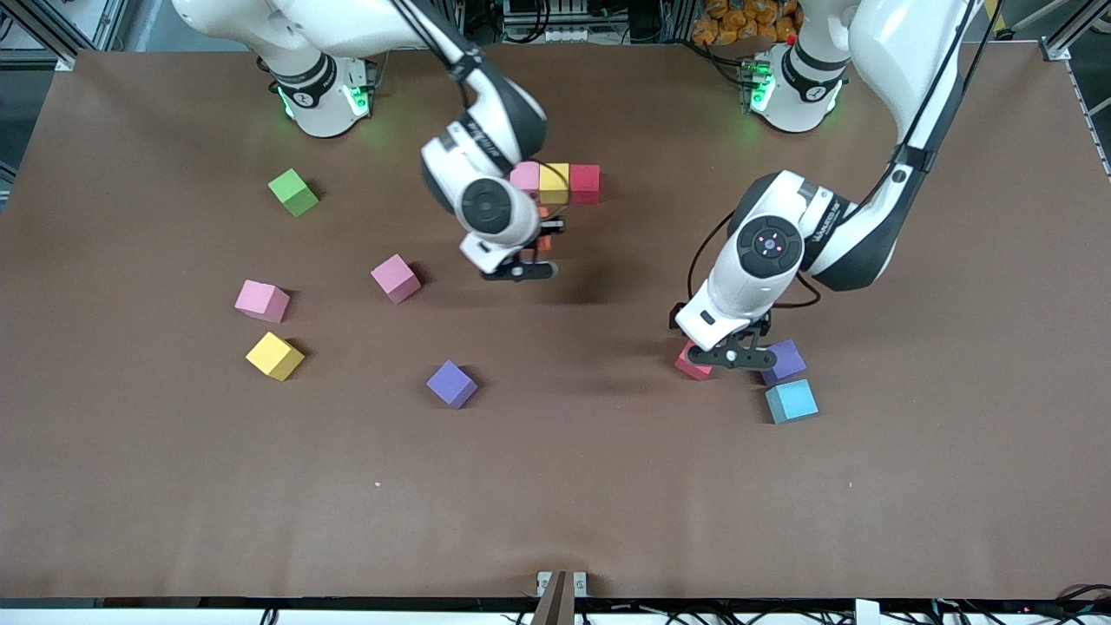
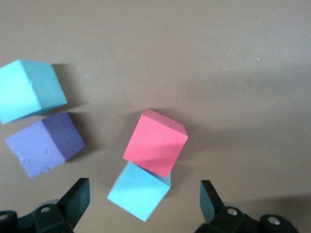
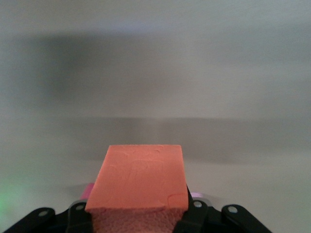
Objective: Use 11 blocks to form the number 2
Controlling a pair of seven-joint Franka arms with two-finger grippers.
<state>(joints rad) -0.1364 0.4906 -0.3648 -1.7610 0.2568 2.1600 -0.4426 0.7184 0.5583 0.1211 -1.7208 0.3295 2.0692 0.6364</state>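
Now my right gripper (image 3: 138, 213) pinches one orange cube (image 3: 140, 187); my left gripper (image 2: 144, 196), fingers (image 2: 77, 196) spread, hovers over one red cube (image 2: 155, 142) and one light blue cube (image 2: 137, 191).

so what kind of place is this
Probably a robotics lab bench: two white arms bolted along a brown table, aluminium framing at its corners, cables along the edge, and foam cubes like the green one.

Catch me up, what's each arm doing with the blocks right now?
The right hand is shut on an orange block, just off the started row of pink, yellow and red blocks. The left hand hangs open over a red block and a light blue block. Other blocks lie scattered on the table.
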